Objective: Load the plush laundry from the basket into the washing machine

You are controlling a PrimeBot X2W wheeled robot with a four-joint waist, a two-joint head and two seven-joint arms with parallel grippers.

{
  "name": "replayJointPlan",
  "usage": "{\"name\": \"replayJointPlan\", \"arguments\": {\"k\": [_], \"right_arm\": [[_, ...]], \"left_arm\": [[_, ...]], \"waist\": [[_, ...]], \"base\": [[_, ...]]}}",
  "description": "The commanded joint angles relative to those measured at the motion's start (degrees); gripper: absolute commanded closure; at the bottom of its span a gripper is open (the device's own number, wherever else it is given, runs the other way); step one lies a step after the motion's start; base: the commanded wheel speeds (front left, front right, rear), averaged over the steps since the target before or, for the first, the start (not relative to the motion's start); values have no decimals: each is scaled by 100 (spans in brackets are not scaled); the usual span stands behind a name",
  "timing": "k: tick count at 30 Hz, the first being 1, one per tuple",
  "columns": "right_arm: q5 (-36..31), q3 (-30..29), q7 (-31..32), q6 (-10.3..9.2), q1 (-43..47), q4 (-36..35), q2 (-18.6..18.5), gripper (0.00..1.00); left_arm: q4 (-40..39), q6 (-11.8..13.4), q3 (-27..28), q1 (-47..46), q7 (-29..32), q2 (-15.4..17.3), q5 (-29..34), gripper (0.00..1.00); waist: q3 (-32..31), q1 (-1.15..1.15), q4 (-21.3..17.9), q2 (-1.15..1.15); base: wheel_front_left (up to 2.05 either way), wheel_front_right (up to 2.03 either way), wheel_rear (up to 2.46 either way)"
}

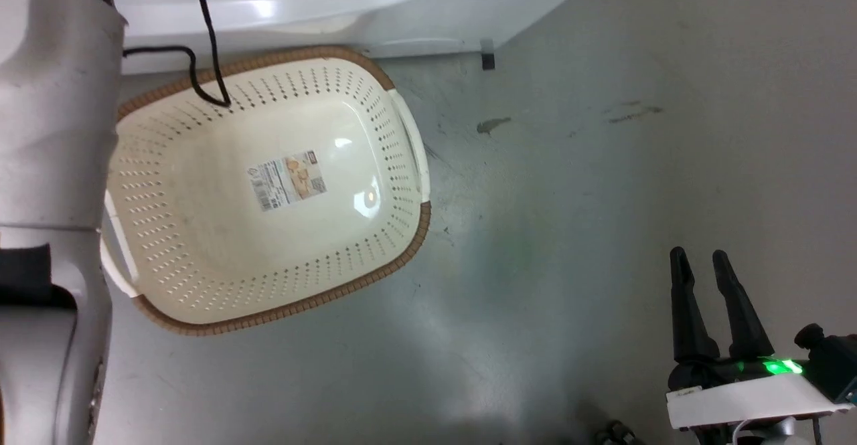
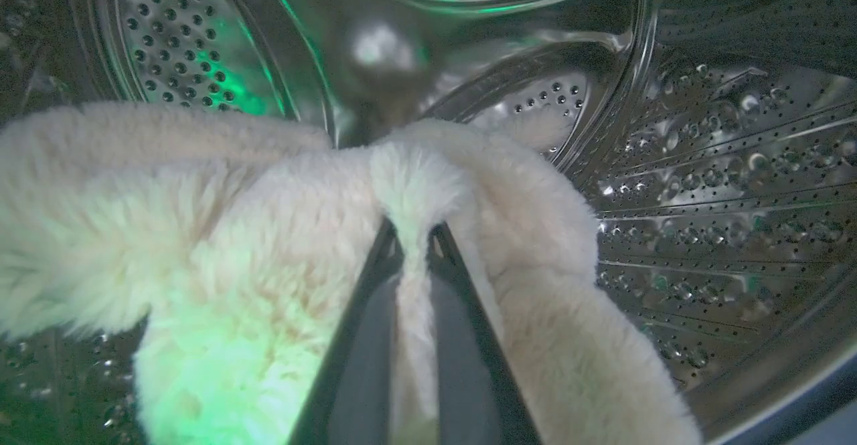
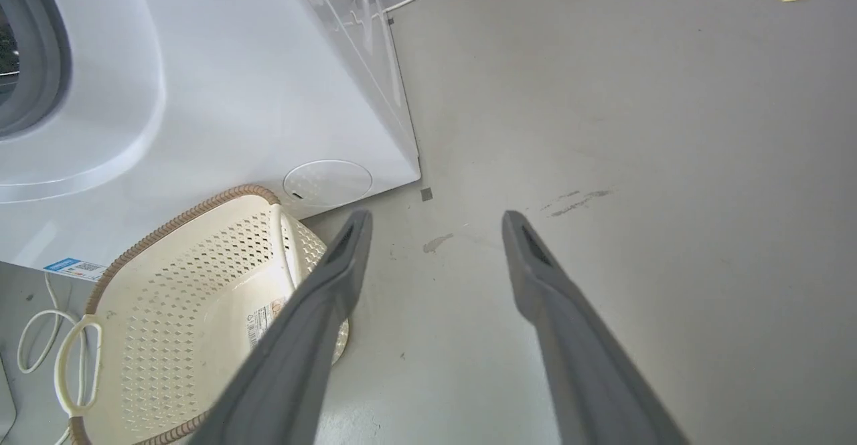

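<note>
Left wrist view: plush toy (image 2: 234, 231) inside washing machine drum (image 2: 736, 231); basket (image 1: 201, 251) empty.
Remaining, likely: release only. The left jaws are clamped on a plush fold; right jaws apart, idle.

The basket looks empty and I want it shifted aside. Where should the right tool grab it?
Take the basket by its white side handle, the one toward the right tool. Come from above on that side, one finger either side of the bar. It's thin and stands proud, so it likely pinches easier than the brown rim.
</note>
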Motion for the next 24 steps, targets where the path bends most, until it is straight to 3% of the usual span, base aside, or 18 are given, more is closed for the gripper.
{"name": "replayJointPlan", "arguments": {"k": [1, 24], "right_arm": [[57, 27, -25, 3, -70, -30, -3, 0], [390, 595, -25, 3, 130, -192, -3, 0]], "left_arm": [[-21, -49, -39, -196, -75, 23, 57, 100], [355, -120, -202, -1313, 263, 579, 241, 100]], "waist": [[143, -1, -87, 0], [905, -1, -720, 0]], "base": [[0, 0, 0], [0, 0, 0]]}}
